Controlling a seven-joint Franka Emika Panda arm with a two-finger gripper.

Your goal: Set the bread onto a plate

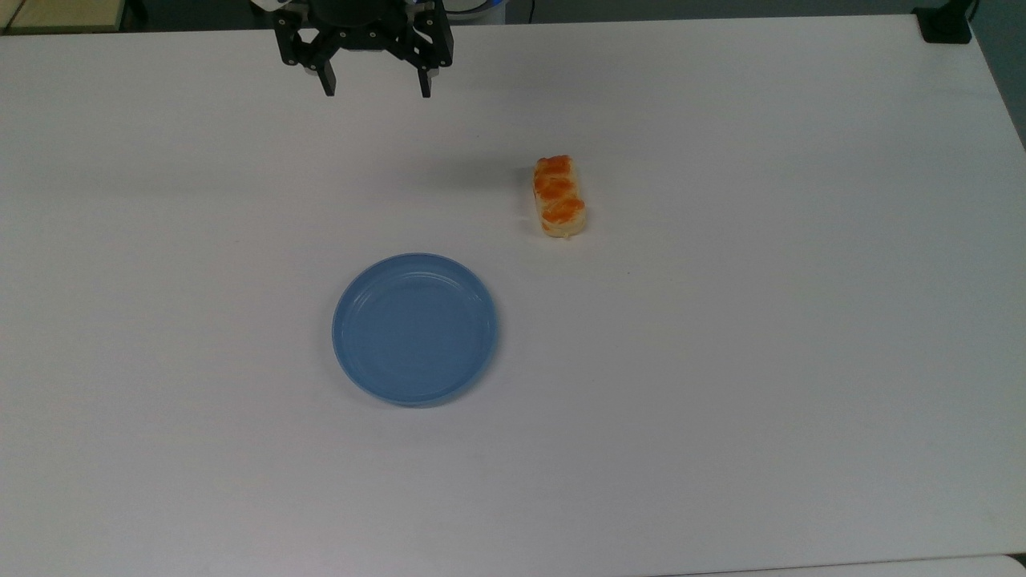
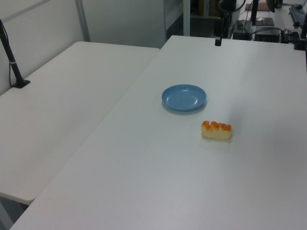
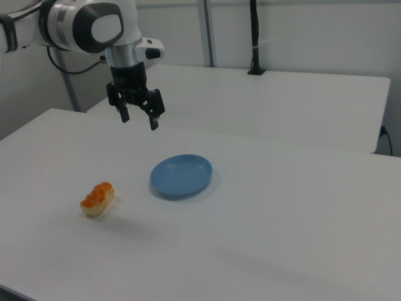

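Note:
The bread (image 1: 559, 196) is a small cream loaf with orange glazed bumps, lying on the white table right of centre in the top view; I also see the bread (image 2: 216, 130) in the left view and the bread (image 3: 97, 198) in the right view. The blue plate (image 1: 415, 328) sits bare, apart from the loaf, and the same plate (image 2: 184, 97) (image 3: 181, 175) is in both side views. My gripper (image 1: 374, 86) hangs open and high near the table's far edge in the top view. The gripper (image 3: 139, 120) holds nothing and is above and behind the plate in the right view.
A second white table (image 2: 62, 105) adjoins on the left view's left, with a black pole clamp (image 2: 18, 81) on it. Another black clamp (image 1: 944, 26) sits at the top view's upper right corner. The white tabletop (image 1: 721, 385) around plate and loaf is bare.

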